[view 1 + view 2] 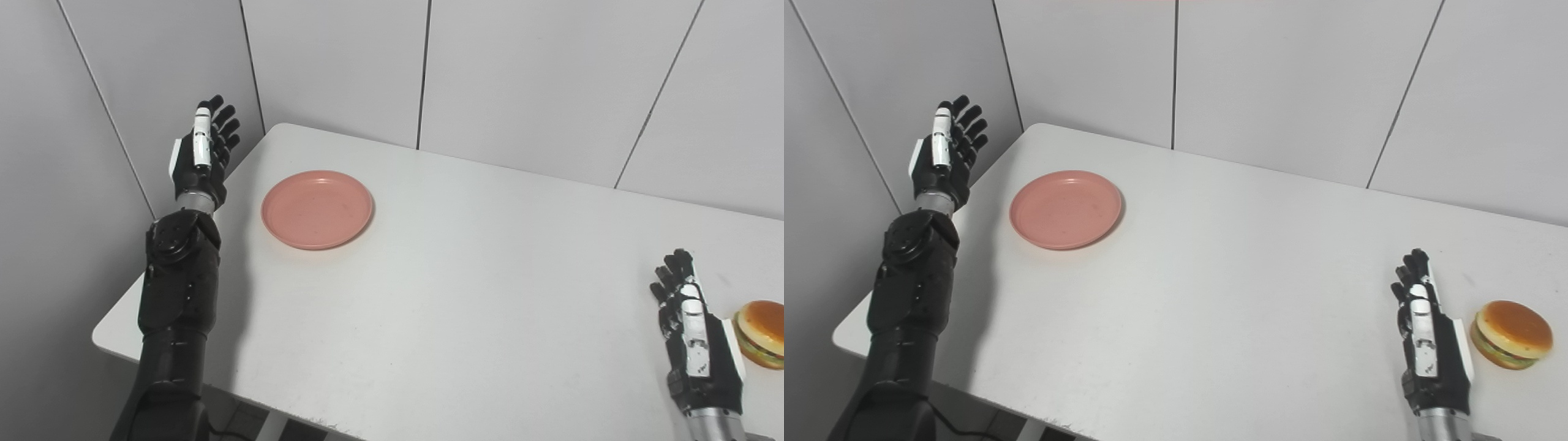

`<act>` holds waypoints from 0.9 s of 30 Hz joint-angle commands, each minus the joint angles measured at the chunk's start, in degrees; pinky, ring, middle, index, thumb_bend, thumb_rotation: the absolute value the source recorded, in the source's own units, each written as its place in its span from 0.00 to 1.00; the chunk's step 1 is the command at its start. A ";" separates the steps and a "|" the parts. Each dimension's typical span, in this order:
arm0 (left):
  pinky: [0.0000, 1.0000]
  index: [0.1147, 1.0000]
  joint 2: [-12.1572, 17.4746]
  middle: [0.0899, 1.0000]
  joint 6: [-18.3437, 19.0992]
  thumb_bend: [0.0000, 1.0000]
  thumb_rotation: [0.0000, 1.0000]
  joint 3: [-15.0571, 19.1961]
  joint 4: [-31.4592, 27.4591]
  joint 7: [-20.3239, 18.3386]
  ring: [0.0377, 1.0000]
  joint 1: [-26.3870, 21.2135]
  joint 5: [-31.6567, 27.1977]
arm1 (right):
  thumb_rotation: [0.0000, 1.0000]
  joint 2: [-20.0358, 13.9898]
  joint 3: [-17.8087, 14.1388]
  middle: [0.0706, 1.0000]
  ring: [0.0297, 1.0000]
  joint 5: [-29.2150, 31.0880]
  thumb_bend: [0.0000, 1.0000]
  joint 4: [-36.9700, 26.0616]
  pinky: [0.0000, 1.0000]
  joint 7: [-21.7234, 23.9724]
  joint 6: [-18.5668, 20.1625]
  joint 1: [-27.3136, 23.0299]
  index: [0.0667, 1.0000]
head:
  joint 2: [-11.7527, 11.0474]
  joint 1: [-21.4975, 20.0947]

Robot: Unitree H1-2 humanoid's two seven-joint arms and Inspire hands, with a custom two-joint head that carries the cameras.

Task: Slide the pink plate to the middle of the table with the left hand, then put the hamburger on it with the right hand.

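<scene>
Our left hand (202,156) hangs empty with fingers spread beyond the table's (465,294) left edge, apart from the plate (317,209) it must push inward, while our right hand (1430,349), fingers loosely apart, waits just beside the hamburger (1513,334).

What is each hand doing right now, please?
Left hand: open, empty, beside the pink plate.
Right hand: open, empty, beside the hamburger.

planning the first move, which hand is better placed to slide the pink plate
Left. The left hand is raised, open, just beside the pink plate at the table's left edge. The right hand is far across the table, next to the hamburger.
</scene>
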 commanded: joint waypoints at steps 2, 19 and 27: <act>0.96 0.88 2.28 0.91 -1.54 0.35 1.00 0.55 1.17 -1.00 0.93 -2.29 -1.33 | 1.00 -0.26 -0.20 1.00 1.00 -0.30 0.17 1.61 1.00 -0.07 0.47 2.94 1.00 | 0.13 0.08; 0.91 0.86 2.66 0.89 -5.41 0.35 1.00 -0.46 14.39 -2.31 0.90 -3.61 -1.37 | 1.00 -0.01 -0.46 1.00 1.00 0.75 0.15 1.28 1.00 0.13 1.25 2.97 1.00 | 0.49 -0.15; 0.92 0.88 1.61 0.88 -5.42 0.38 1.00 -1.28 17.68 -4.64 0.89 -3.41 -2.51 | 1.00 0.01 -0.41 1.00 1.00 0.36 0.17 0.85 1.00 -0.08 1.48 3.14 1.00 | 0.78 -0.41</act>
